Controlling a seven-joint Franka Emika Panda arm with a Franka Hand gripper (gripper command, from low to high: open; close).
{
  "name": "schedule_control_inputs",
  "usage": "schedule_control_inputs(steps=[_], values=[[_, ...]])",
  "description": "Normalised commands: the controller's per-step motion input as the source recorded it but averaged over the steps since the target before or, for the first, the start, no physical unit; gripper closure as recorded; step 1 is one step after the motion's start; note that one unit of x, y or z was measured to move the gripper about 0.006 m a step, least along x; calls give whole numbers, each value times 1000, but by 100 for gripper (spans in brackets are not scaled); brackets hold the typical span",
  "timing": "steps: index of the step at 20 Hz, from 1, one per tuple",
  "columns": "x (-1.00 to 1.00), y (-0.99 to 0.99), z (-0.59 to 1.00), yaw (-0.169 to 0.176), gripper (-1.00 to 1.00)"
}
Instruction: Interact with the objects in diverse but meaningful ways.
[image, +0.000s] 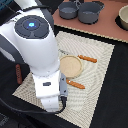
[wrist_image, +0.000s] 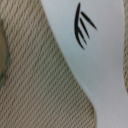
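The wrist view is filled by a white fish (wrist_image: 100, 55) with dark fin lines, lying on the woven mat (wrist_image: 40, 85) very close under the camera. No fingers show in that view. In the exterior view the arm's white wrist block (image: 49, 92) hangs low over the near left part of the mat (image: 97, 70) and hides both the fish and the gripper's fingers. A thin dark-brown sausage (image: 18, 73) lies on the dark table at the exterior view's left, off the mat. The other toy foods are out of view.
A beige plate (image: 70, 66) sits mid-mat, its rim (wrist_image: 2, 55) just showing in the wrist view. An orange-handled fork (image: 87, 58) and knife (image: 75, 84) flank it. Two grey pots (image: 68, 10) (image: 90, 13) and a bowl (image: 123, 18) stand at the back.
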Motion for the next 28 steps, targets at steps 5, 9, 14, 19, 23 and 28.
schedule_control_inputs(steps=[5,9,14,19,23,28], values=[[0,-154,-154,33,100],[-3,-69,-15,17,100],[-2,-48,61,13,100],[-143,-89,934,0,100],[-312,199,1000,0,100],[-34,691,1000,14,100]])
